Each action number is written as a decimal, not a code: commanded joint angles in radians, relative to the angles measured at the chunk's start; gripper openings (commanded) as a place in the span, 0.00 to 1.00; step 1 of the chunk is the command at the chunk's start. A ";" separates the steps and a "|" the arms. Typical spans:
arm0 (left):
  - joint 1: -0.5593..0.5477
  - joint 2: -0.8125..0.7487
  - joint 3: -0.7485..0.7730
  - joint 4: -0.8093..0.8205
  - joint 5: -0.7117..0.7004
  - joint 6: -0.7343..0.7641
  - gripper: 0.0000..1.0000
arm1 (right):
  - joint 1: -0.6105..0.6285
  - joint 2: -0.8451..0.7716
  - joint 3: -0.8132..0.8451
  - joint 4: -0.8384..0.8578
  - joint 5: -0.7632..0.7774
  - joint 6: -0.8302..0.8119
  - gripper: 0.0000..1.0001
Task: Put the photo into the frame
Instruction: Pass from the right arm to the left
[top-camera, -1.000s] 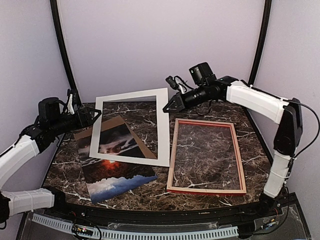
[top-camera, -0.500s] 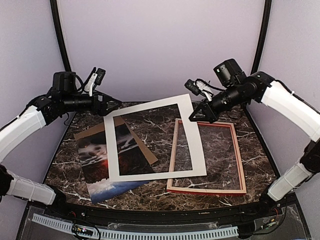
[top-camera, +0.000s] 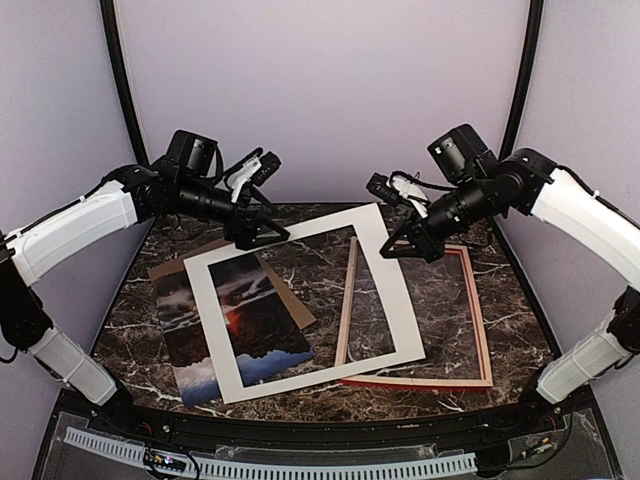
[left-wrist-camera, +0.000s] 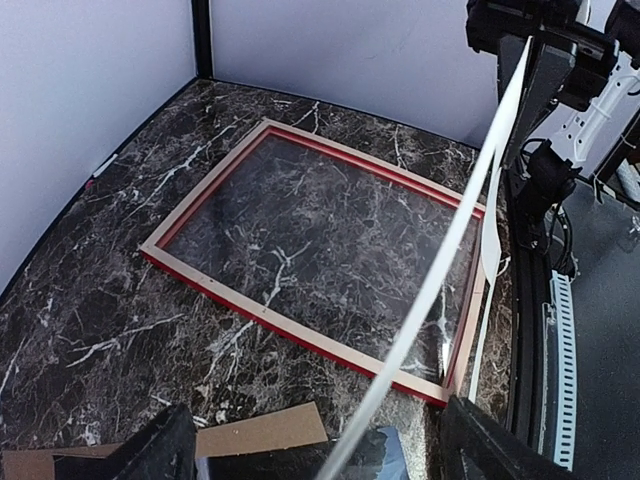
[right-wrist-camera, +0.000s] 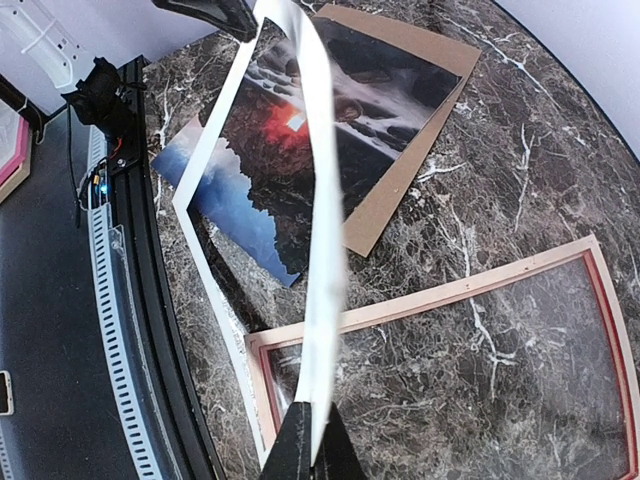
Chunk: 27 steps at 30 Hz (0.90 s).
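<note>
Mat (top-camera: 216, 330) over photo (top-camera: 250, 320), left side of frame (top-camera: 479, 320)

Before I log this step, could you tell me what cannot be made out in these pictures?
1. Top view: the mat covers the near-left corner of the frame and parts of the photo.
2. Top view: the backing board lies mostly under the photo and mat.
3. Left wrist view: the bottom edge cuts off most of the photo and backing board.
</note>
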 joint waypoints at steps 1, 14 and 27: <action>-0.015 0.049 0.073 -0.112 0.064 0.095 0.82 | 0.012 -0.041 -0.020 0.011 -0.004 -0.020 0.00; -0.017 0.097 0.096 -0.190 0.150 0.133 0.30 | 0.013 -0.048 -0.031 0.018 0.025 -0.015 0.00; -0.020 0.095 0.105 -0.191 0.182 0.103 0.00 | 0.000 -0.035 -0.019 0.040 0.081 0.047 0.09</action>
